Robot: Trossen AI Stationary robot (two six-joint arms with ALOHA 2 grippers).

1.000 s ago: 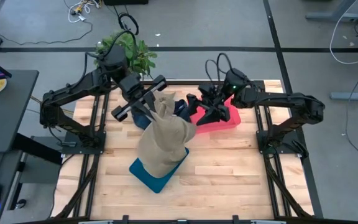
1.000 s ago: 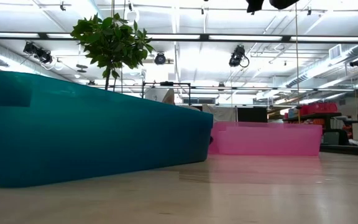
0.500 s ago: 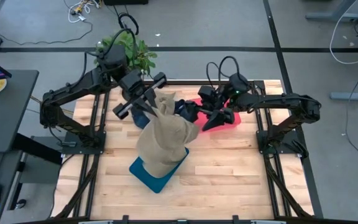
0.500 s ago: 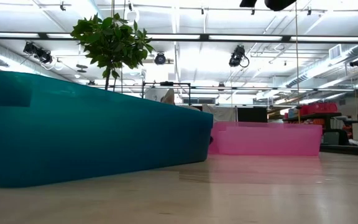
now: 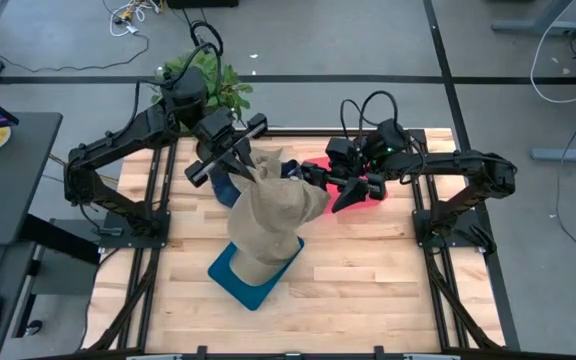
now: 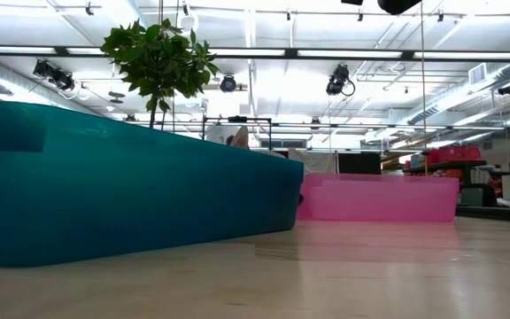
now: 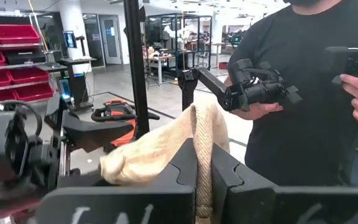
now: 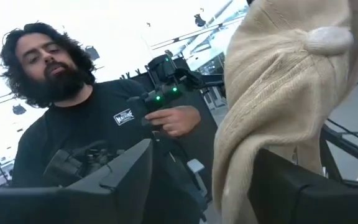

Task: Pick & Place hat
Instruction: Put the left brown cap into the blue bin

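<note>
The left claw (image 7: 204,180) is pinched tight on a fold of the cream knit hat (image 5: 268,215), holding it up so it hangs over the teal bin (image 5: 253,283) on the desk (image 5: 368,270). The right claw (image 5: 343,188) reaches in from the side with its fingers spread wide, holding nothing, close beside the hat above the pink bin (image 5: 373,188). The right wrist view shows the hat's pompom (image 8: 328,38). Both wrist views show a person (image 7: 303,93) holding controllers beyond the desk.
</note>
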